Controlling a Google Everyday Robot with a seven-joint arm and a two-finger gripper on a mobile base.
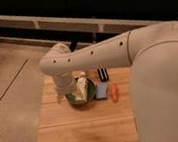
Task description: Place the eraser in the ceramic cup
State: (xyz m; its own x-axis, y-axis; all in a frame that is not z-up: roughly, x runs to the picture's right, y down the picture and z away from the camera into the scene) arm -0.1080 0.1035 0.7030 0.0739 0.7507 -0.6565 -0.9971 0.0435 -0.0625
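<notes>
The eraser (pixel 102 74), a small black block with pale stripes, lies on the wooden table (pixel 81 130) near its back edge, right of the green bowl (pixel 82 96). My arm reaches in from the right and bends down at the elbow. The gripper (pixel 63 94) hangs at the arm's lower end over the table's left part, just left of the bowl and well apart from the eraser. The ceramic cup does not show; the arm covers the spot left of the bowl.
A white bottle (pixel 82 83) leans in the green bowl. A light-blue square pad (pixel 102 90) and an orange carrot-like piece (pixel 115 92) lie right of the bowl. The table's front half is bare wood. A dark wall with a rail stands behind.
</notes>
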